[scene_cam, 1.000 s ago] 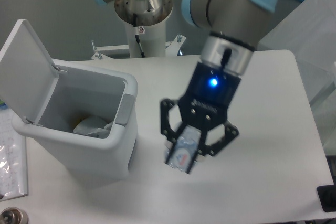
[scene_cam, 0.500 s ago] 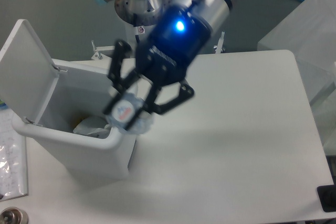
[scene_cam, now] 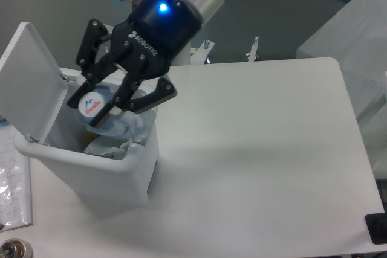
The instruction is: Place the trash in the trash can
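Over the last second I had swung my arm from above the bare middle of the table (scene_cam: pixel 260 149) leftward and across to the trash can (scene_cam: pixel 91 167), carrying the bottle with me; half a second earlier I had been just at the bin's right rim, and now my gripper (scene_cam: pixel 100 107) hung over the open mouth itself; my fingers were closed narrow on the bottle (scene_cam: pixel 109 113), gripping it near its labelled end, so that the round white face with a blue and red mark pointed toward the camera and the clear body slanted down and to the right, its lower part overlapping the can's right wall near the grey tab (scene_cam: pixel 145 126); the bottle was in my grasp and above the opening, not lying on the bin's floor; below it, inside the can, the crumpled wrapper (scene_cam: pixel 106 146) lay where it had lain in both earlier views; the white lid (scene_cam: pixel 30 83) stood tilted up and back on the left side, unchanged; a blue light glowed on my wrist housing
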Controlling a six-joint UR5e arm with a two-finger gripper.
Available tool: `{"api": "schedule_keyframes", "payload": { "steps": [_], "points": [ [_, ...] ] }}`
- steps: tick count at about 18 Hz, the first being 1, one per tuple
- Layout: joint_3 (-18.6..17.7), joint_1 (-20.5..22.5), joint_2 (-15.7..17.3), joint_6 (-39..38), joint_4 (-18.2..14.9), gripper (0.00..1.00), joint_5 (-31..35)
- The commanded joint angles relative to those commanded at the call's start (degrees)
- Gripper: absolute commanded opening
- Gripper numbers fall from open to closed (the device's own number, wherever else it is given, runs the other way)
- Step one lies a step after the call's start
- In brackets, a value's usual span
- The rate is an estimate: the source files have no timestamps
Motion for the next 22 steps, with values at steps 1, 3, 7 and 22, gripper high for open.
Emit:
{"api": "schedule_keyframes", "payload": {
  "steps": [1,3,7,22],
  "points": [
    [-0.7,-0.1,0.2,0.2,0.0,0.14,0.0],
    [-2.3,-1.1,0.2,1.8,0.1,0.23,0.1],
    [-4.9,-1.8,0.0,5.4,0.1,0.42,0.1],
    [-6.0,5.8,-0.9,10.5,-0.2,1.00,1.1]
  ]
}}
